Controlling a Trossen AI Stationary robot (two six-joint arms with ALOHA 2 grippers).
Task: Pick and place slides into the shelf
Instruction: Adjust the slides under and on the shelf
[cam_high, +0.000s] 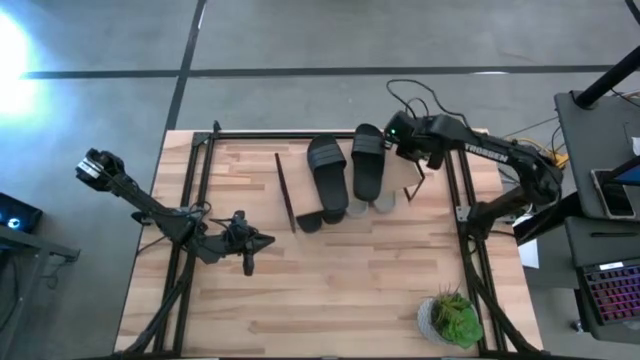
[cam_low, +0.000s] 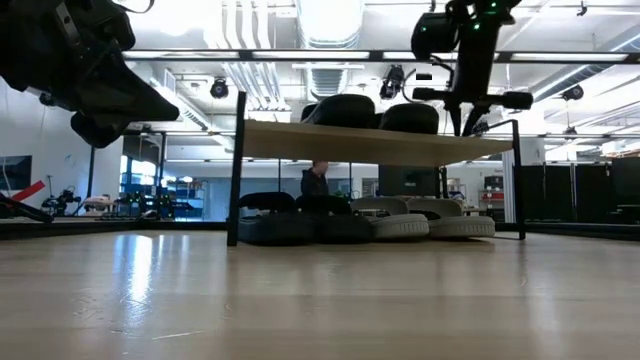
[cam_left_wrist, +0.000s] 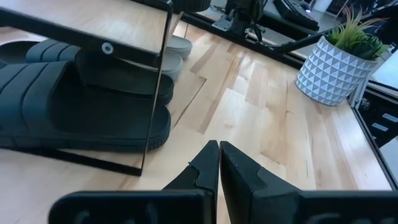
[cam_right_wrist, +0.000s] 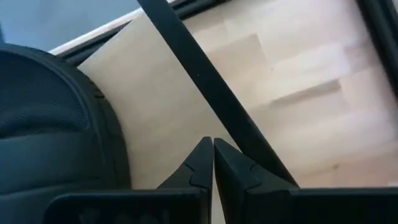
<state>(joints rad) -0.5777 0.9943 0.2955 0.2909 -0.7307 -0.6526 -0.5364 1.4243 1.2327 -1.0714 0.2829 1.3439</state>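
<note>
Six slides on/under shelf.

The shelf top hides most of the four lower slides from above.

Bright overhead ceiling lights blown out in low view, glare streaked on wooden surface, floor glare at high view's corner, near end effector silhouetted.

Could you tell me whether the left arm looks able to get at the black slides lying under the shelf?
Probably yes: the left claw, shut, faces the black slides across bare table, with only the shelf's thin leg partly in front.
</note>
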